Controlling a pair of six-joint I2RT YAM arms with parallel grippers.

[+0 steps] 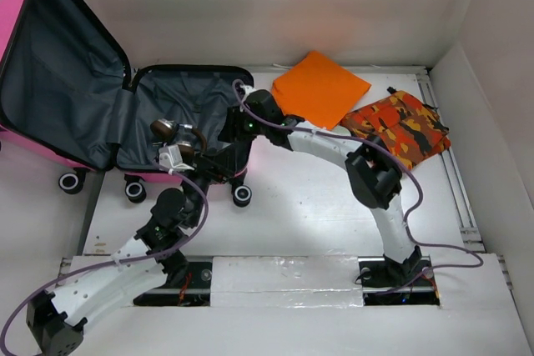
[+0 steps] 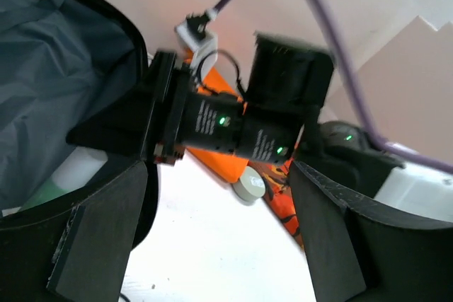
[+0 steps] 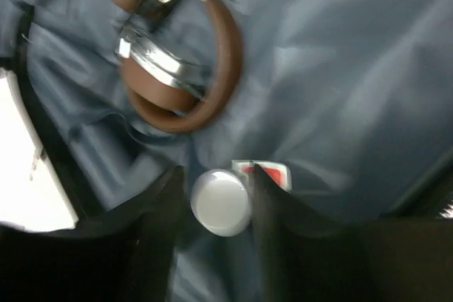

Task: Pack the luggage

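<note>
Luggage (image 1: pixel 75 64) lies open at far-left of table, halves splayed L–R, lid propped up at left. R gripper (image 3: pixel 216 196) is inside, over the grey lining, clamped on white-capped bottle (image 3: pixel 221 204), w/ headphones (image 3: pixel 177 68) just beyond. L gripper (image 2: pixel 219 245) at near rim, jaws apart, empty. R nearer; release looks to be straight down.

Pink grey-lined luggage (image 1: pixel 75 81), orange cloth (image 1: pixel 319 89), orange-black camouflage cloth (image 1: pixel 399 128), brown headphones (image 3: pixel 228 47), white bottle cap (image 3: pixel 221 203).
</note>
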